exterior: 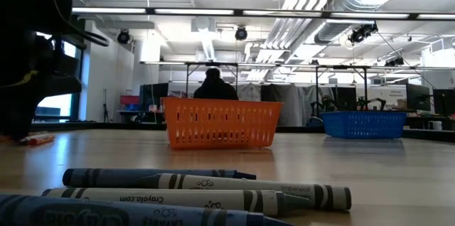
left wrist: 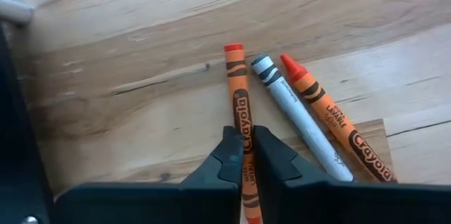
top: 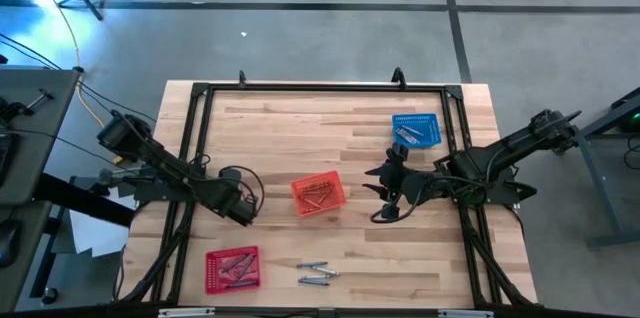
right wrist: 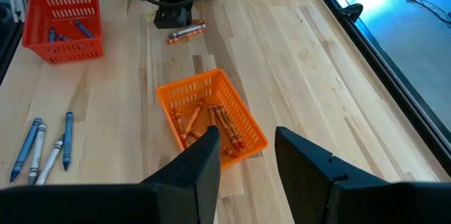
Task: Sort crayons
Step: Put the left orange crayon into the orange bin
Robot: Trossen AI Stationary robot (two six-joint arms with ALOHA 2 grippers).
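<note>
My left hand (left wrist: 246,155) grips an orange crayon (left wrist: 239,97); two lie beside it. My right hand (right wrist: 243,155) waits open. Baskets partly filled, blue crayons (top: 317,274) remain on the desk (top: 300,128).

"crayola" readable on the orange crayon (left wrist: 242,115) and the red-orange crayon (left wrist: 331,118); "crayola.com" on the pale crayon wrapper (exterior: 170,199) in low view.
</note>
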